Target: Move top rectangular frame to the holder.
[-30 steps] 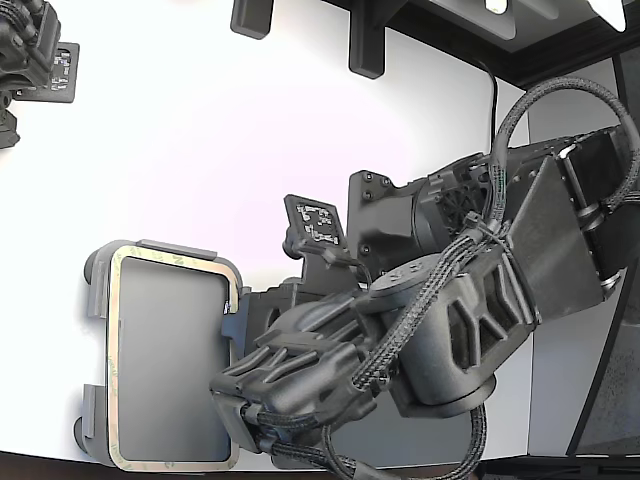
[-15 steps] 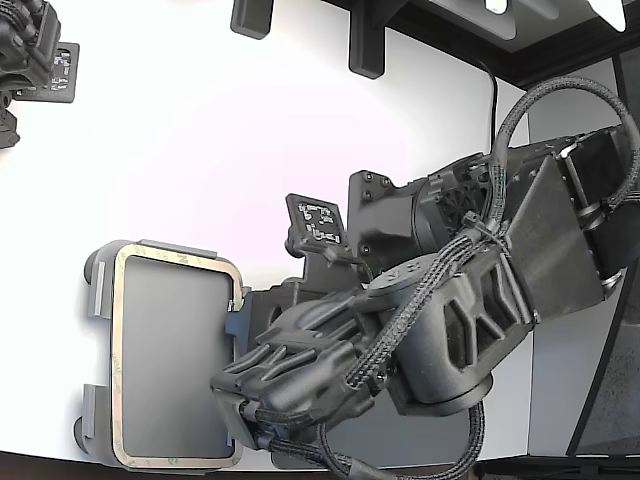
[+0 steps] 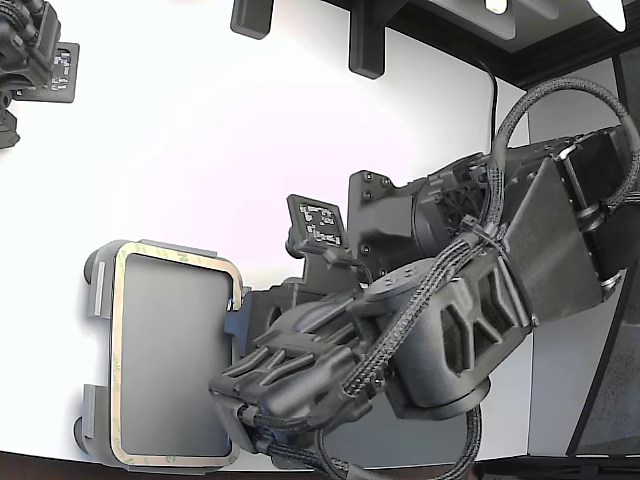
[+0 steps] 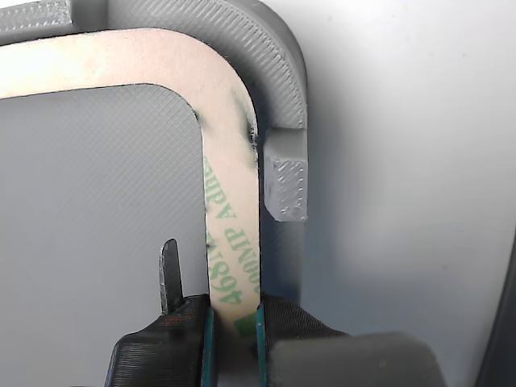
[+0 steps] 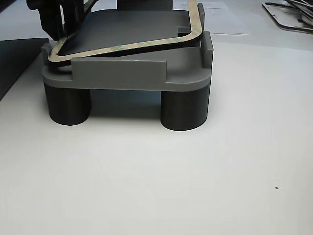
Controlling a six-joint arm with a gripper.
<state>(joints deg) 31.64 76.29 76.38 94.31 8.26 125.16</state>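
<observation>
The top rectangular frame (image 3: 117, 360) is a thin tan ring with green print, lying over the holder (image 3: 97, 285) at the exterior view's lower left. In the wrist view my gripper (image 4: 234, 322) is shut on one long side of the frame (image 4: 230, 201), just short of a rounded corner and beside the holder's raised tab (image 4: 286, 177). The other view shows the frame (image 5: 122, 47) tilted, with its right side raised above the holder (image 5: 122, 73). There my gripper (image 5: 51, 22) stands at the frame's far left end. A dark grey pad (image 3: 170, 350) fills the frame's hollow.
The holder stands on dark round feet (image 5: 185, 110) on a white table. A second arm's gripper (image 3: 30, 60) sits at the exterior view's top left, and black fixtures (image 3: 365, 40) line the far edge. A dark mat (image 5: 14, 63) lies beside the holder.
The frame has shifted a few pixels toward the exterior view's right and top over the holder, with my gripper still shut on it. The arm has barely moved.
</observation>
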